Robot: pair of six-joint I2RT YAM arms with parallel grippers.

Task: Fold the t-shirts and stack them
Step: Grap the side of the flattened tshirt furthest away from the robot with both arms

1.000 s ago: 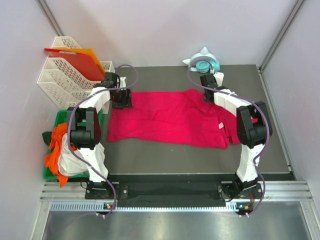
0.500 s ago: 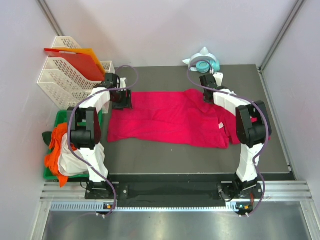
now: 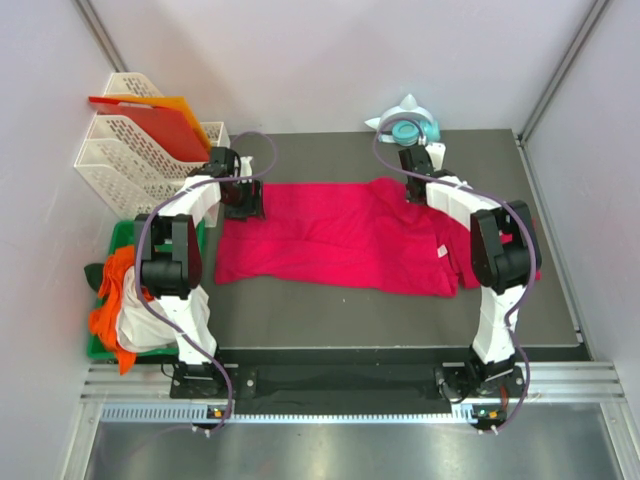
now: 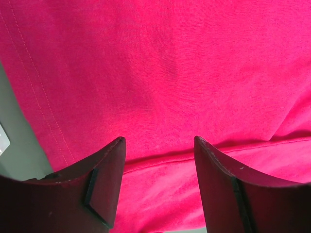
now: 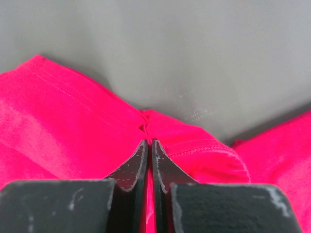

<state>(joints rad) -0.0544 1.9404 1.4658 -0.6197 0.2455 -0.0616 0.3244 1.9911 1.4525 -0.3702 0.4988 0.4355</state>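
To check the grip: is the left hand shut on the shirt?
No, the left hand is open wide over the shirt.

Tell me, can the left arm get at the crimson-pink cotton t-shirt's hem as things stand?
Probably yes. The left pincer hangs open directly over the crimson-pink cotton t-shirt. A stitched hem lies just to the left of its jaws, and nothing covers the cloth there.

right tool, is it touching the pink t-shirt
Touching. The right wrist view shows the right tool shut on a pinched fold of the t-shirt, with red cloth caught between its tips.
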